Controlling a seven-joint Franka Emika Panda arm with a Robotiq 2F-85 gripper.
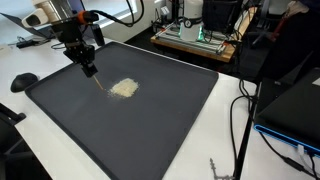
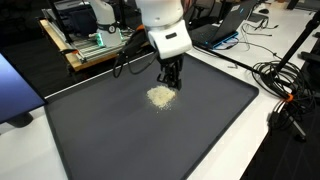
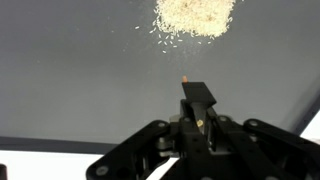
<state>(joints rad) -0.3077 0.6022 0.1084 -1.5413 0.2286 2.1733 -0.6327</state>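
The tool (image 1: 89, 70) hangs low over a dark grey mat (image 1: 150, 130), its jaws nearly closed, with a small gap left between them. A thin stick with an orange tip is pinched there. Just beside its tip lies a small pile of pale grains (image 1: 123, 88) (rice, by the look of it), heaped loosely near the middle of the mat and not touched by the tool. In the wrist view the pile (image 3: 195, 15) sits at the top edge, with a few stray grains scattered on the mat (image 3: 80, 70) between it and the stick's tip. In an exterior view the tool (image 2: 170, 82) stands right behind the pile (image 2: 160, 96). The mat rests on a white table (image 2: 260, 130), and black cables (image 2: 285, 90) trail along the table's edge
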